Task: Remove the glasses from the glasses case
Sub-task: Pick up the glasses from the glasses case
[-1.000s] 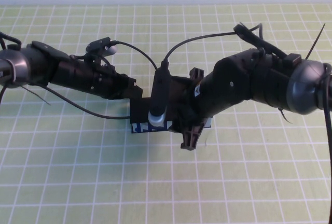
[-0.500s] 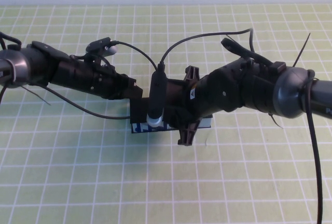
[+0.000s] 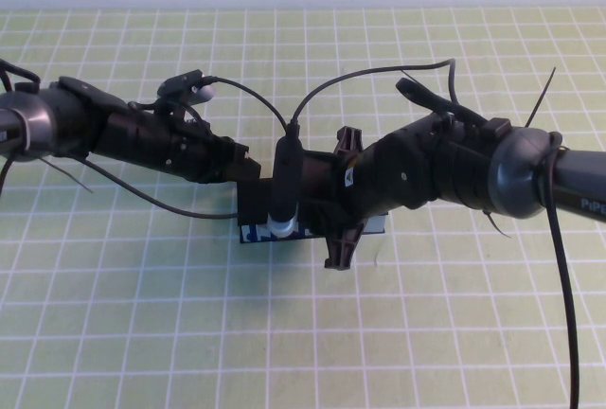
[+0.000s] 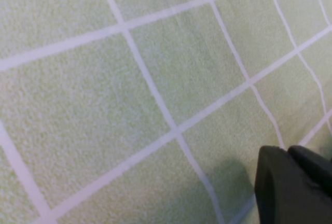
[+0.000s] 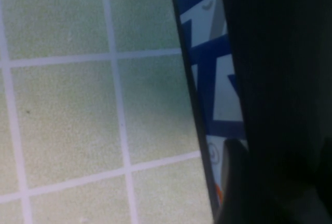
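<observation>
The glasses case [image 3: 284, 229] sits mid-counter under both arms; the glasses are hidden. The right tool [image 3: 343, 196] straddles it, about half open and not visibly gripping; the left tool [image 3: 241, 170] rests at its far-left edge, state unclear. The right should close squarely on the frame before lifting.

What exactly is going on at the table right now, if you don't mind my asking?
Both arms are bent over the glasses case at the middle of the green grid mat. The right end effector is down at the case with its fingers about half open across it. The left end effector sits at the case's left end. The glasses themselves are not visible, so they do not appear to be out yet.
</observation>
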### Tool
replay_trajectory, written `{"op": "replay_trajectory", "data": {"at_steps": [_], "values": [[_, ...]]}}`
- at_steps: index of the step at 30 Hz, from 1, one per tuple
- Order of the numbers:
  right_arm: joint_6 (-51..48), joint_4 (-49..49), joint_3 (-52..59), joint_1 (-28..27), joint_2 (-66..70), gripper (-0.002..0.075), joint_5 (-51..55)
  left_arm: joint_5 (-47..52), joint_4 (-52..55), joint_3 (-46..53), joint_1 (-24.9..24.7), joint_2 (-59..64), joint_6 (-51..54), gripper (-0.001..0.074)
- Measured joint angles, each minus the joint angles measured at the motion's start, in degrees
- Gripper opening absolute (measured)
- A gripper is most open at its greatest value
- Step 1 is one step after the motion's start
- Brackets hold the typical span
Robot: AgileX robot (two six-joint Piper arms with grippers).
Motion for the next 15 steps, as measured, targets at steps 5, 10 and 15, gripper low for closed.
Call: {"op": "replay_trajectory", "data": {"at_steps": [5,10,15], "values": [[-0.1,-0.4,0.0,0.0,0.0,0.0211,-0.1,0.0,-0.1,0.0,0.0,0.1,0.0,-0.0004],[-0.4,-1.3,0.0,0.1,0.0,0.0155,0.0,0.0,-0.2,-0.1,0.0,0.1,0.0,-0.0004],[-0.7,-1.7,-0.1,0.1,0.0,0.0083,0.0,0.0,-0.4,-0.3,0.1,0.1,0.0,-0.0004]]}}
